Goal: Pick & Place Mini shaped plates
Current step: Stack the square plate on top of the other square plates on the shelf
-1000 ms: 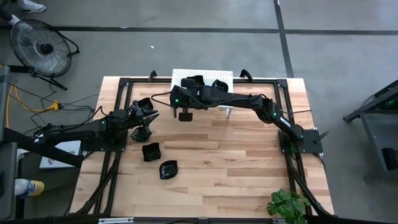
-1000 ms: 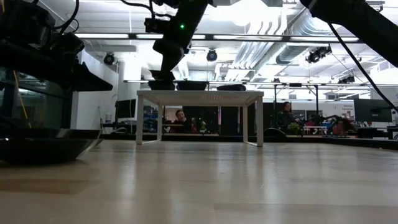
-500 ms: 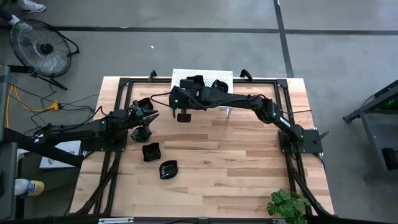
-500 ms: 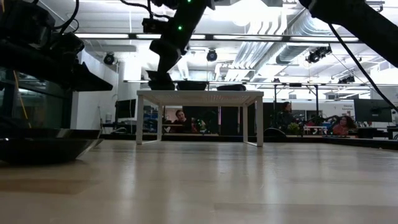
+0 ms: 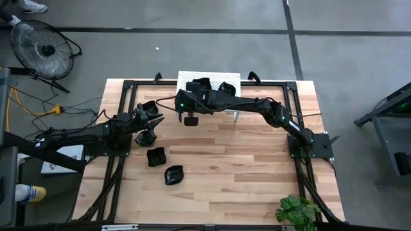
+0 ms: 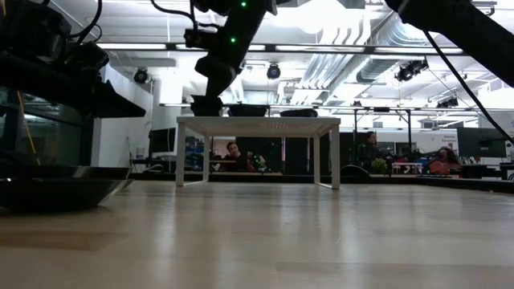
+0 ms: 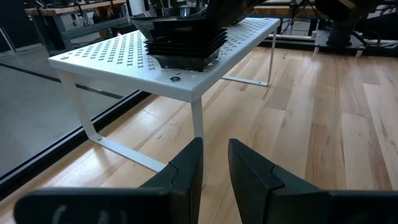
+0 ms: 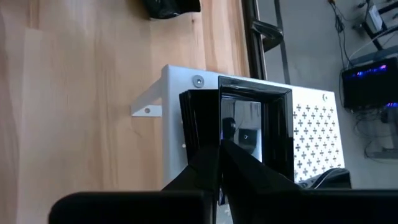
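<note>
A white perforated stand [image 5: 232, 79] stands at the table's far edge. A stack of glossy black square mini plates [image 8: 186, 118] sits on its left near corner, with more plates [image 5: 226, 86] farther right. My right gripper [image 8: 219, 149] reaches in from the right and is shut at the top plate [image 8: 255, 124]; in the low view it [image 6: 207, 100] meets the stack's left end. Several plates [image 5: 156, 156] [image 5: 173, 174] lie on the wood at the left. My left gripper [image 7: 214, 165] waits low at the table's left, level, facing the stand, with a narrow empty gap. My right gripper pinches the top plate's rim [image 8: 219, 118] on the side toward the table's near edge. One finger [image 8: 245, 168] is inside the dish and the other outside. The fingers slant down from the table's right, along that rim. The plate lies on the stack.
Black frame rails [image 5: 122, 96] run along the table's sides. Two more dark plates [image 5: 146, 136] [image 5: 148, 106] lie beside my left gripper. A potted plant [image 5: 297, 210] stands at the near right corner. Bare wood stretches across the middle and right.
</note>
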{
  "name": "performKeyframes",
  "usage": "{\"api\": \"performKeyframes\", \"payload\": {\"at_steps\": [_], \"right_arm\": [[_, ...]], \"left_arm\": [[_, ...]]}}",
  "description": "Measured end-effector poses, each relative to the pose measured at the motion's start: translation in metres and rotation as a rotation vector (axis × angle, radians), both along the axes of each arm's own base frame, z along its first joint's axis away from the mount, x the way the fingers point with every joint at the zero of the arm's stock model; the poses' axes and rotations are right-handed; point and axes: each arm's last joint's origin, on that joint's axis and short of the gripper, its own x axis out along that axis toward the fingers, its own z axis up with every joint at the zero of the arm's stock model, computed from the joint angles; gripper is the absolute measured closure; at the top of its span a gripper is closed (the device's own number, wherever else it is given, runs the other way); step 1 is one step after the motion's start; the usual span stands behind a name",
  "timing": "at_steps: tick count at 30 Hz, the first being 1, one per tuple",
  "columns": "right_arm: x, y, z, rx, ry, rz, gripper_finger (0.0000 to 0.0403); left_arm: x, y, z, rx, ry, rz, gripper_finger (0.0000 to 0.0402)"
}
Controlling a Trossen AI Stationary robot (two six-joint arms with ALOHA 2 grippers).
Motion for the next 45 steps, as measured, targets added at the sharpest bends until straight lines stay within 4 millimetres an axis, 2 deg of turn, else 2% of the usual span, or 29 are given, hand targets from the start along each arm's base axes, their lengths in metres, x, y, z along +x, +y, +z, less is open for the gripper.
{"api": "performKeyframes", "payload": {"at_steps": [13, 22, 27, 45], "right_arm": [[0.0001, 0.0002, 0.0000, -0.006, 0.010, 0.022, 0.0388], [0.0000, 0.0000, 0.0000, -0.011, 0.011, 0.019, 0.0312], [0.0000, 0.0000, 0.0002, -0.013, 0.011, 0.018, 0.0286], [-0.0030, -0.0027, 0.0087, -0.051, -0.007, -0.014, 0.0288]], "left_arm": [[0.0000, 0.0000, 0.0000, 0.000, 0.000, 0.000, 0.0328], [0.0000, 0.0000, 0.0000, 0.000, 0.000, 0.000, 0.0328], [0.0000, 0.0000, 0.0000, 0.000, 0.000, 0.000, 0.0328], [0.0000, 0.0000, 0.0000, 0.000, 0.000, 0.000, 0.0328]]}}
